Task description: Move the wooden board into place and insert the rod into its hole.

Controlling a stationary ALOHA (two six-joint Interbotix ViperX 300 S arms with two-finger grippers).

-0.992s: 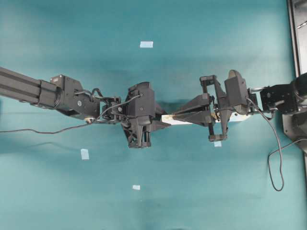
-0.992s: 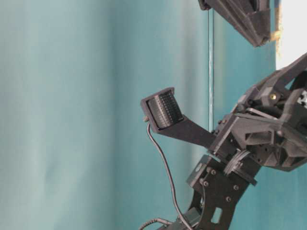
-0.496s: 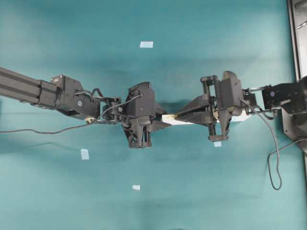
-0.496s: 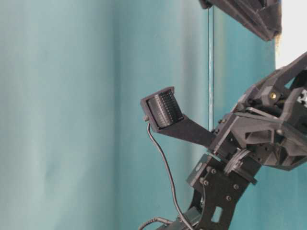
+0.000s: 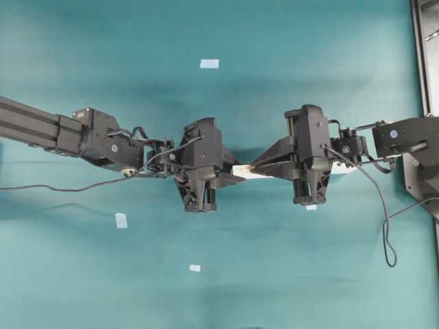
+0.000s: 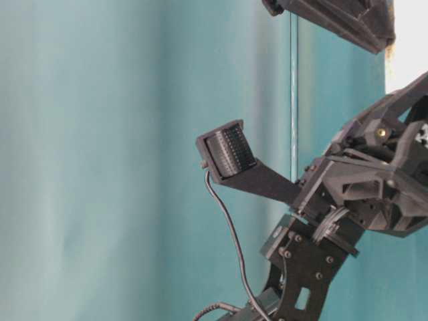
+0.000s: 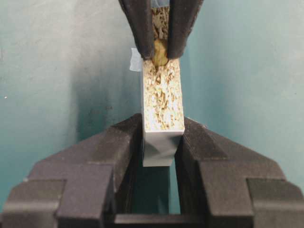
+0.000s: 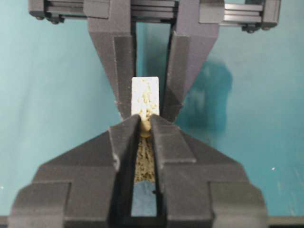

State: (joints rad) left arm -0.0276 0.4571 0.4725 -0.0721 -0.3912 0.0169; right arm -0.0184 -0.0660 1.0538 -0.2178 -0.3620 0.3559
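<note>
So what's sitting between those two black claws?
In the left wrist view, the board's speckled edge spans from the left claw to the right claw, which pinches the peg.

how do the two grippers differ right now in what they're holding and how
The left gripper clamps the wooden board by its two faces, speckled edge up; the right gripper pinches the rod at its fingertips, above that edge. The left jaws stand as wide as the board is thick; the right jaws are nearly together. In the overhead view the left reaches in from the left, the right from the right. Both are shut on a task piece and meet at the board.
</note>
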